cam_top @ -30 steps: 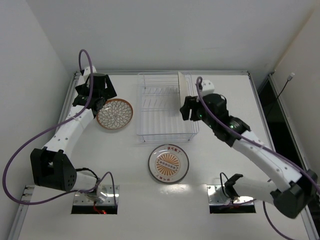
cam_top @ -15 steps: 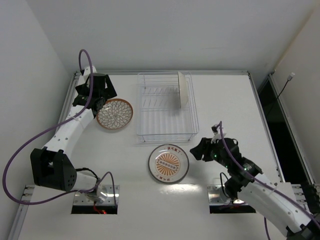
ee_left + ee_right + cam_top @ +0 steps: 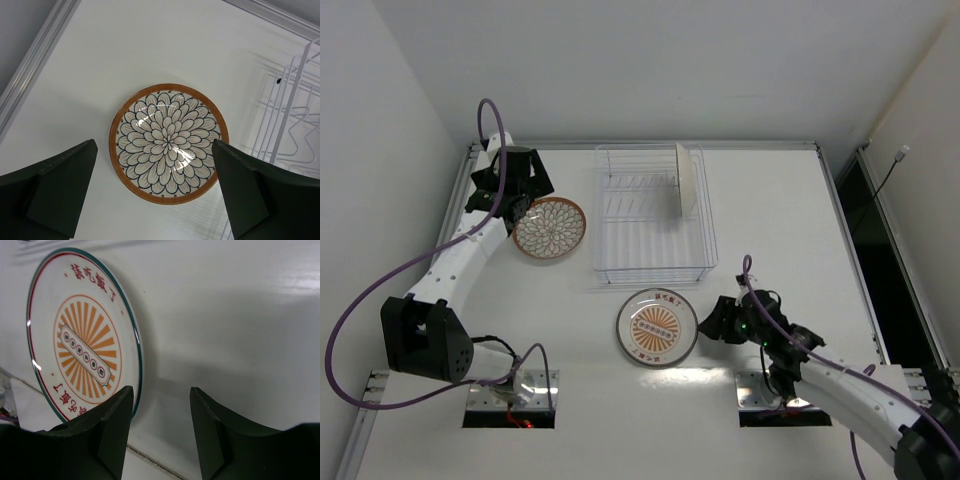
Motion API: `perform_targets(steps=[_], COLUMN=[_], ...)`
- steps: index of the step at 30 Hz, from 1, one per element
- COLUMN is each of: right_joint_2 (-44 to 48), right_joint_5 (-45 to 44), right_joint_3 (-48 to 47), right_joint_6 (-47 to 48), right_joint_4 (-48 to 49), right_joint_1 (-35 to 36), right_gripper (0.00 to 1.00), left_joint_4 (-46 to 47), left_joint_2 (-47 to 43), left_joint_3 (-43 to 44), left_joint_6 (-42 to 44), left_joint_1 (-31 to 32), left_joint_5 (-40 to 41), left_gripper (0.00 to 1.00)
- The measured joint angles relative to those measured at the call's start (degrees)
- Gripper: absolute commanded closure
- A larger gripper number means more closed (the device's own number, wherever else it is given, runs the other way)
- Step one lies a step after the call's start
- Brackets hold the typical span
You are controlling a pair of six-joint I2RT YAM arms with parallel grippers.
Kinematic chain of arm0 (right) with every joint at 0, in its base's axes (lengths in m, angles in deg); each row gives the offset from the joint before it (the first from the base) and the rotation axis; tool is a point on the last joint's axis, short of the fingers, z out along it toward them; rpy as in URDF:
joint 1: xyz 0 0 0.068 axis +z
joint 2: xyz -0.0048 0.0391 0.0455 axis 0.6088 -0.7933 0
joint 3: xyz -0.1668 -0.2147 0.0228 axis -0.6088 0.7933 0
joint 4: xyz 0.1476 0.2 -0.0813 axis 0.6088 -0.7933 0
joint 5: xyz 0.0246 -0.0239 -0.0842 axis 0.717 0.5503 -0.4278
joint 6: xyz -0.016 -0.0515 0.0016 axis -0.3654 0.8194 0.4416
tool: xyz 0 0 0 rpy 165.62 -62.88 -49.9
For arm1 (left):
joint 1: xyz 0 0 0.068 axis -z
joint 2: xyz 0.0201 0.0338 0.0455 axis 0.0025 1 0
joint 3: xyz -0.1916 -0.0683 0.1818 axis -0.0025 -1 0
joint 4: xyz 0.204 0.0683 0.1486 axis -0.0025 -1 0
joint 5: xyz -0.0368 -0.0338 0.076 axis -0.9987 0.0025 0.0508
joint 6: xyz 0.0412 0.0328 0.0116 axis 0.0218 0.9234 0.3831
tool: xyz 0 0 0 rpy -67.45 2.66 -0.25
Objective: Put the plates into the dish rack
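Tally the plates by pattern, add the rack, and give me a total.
Petal plate: 1
Sunburst plate: 1
Edge-on plate, upright in the rack, pattern hidden: 1
Rack: 1
Total: 4

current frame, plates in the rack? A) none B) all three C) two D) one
D: only the edge-on plate stands in the dish rack; the petal-pattern plate and the sunburst plate lie flat on the table, outside it.
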Motion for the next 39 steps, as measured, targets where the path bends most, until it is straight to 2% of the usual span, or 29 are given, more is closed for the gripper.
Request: perform_targets(steps=[12,16,17,19,20,22,24,29,39], right_joint_2=[-13.73,-20.11,-21.46,-23.91,-24.83,-25.16,-24.15,-18.16,-1.86], right_joint_5=[5.68,8.00,8.61,9.18,9.62,10.29,11.72,12.35,11.76], right_joint_3=[0.66,-0.24,-0.46,-1.05,-1.05,-1.05,-1.25,-1.99,-12.37], right_joint_6=[-0.96,-0.98,-0.98,-0.94,-0.96,-1.44,-2.10,-1.44,7.67], right_joint_4=[13.38,18.12,19.28,20.04,20.09,20.50,20.46,15.47,-10.54], right_joint_1=[0.00,0.00,0.00,0.00,0.00,-0.02,0.00,0.04,0.42], right_gripper=[0.54,0.66,0.75,0.82,0.91,1.00,1.00,1.00,1.00], left_joint_4=[0.00,0.00,0.00,0.02,0.00,0.00,0.00,0.00,0.02], left_joint_2=[0.00,0.00,0.00,0.00,0.00,0.00,0.00,0.00,0.00], left_joint_3=[0.00,0.00,0.00,0.00,0.00,0.00,0.00,0.00,0.00], left_joint_6=[0.00,0.00,0.00,0.00,0.00,0.00,0.00,0.00,0.00], left_joint_1=[0.00,0.00,0.00,0.00,0.00,0.00,0.00,0.00,0.00], left_joint_5=[-0.04,-0.04,-0.04,-0.04,-0.02,-0.04,-0.04,-0.04,-0.04], left_gripper=[0.00,0.00,0.00,0.00,0.00,0.00,0.00,0.00,0.00])
